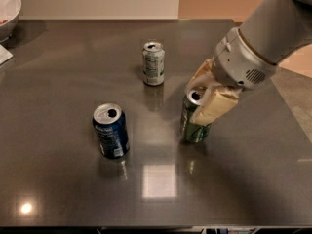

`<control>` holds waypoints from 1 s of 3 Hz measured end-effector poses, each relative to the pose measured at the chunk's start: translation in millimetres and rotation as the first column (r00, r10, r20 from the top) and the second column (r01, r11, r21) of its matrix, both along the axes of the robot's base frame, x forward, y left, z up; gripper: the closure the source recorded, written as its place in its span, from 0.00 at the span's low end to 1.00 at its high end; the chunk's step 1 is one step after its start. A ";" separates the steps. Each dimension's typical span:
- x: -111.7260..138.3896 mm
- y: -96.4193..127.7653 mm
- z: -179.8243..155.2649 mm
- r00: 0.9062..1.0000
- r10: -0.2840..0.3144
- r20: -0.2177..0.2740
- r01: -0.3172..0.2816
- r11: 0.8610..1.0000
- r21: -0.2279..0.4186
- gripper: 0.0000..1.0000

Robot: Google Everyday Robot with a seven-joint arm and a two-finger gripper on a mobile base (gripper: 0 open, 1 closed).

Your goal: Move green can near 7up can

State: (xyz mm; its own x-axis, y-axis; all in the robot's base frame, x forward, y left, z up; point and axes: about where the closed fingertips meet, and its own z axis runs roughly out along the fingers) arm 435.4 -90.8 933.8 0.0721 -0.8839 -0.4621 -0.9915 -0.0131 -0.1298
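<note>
Gripper (204,95) is clamping the green can (194,128) near its top between two cream fingers, and your arm is slanting down to it from the upper right. You are holding the can right of the table's (58,189) middle. The 7up can (153,64) is standing near, up and to the left across bare tabletop, while the blue can (111,131) is sitting well apart on the left.

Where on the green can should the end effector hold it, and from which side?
Grip the green can across its upper wall, from above on the arm's side, where the end effector straddles it; it stands upright, and its round wall suits a two-sided pinch.
</note>
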 end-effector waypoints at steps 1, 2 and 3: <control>38.2 10.7 12.8 0.999 -0.029 0.023 0.028 0.999 0.019 1.00; 79.7 21.7 17.9 0.998 -0.060 0.025 0.058 0.997 0.045 1.00; 116.2 35.9 15.2 0.997 -0.079 0.011 0.078 0.995 0.060 1.00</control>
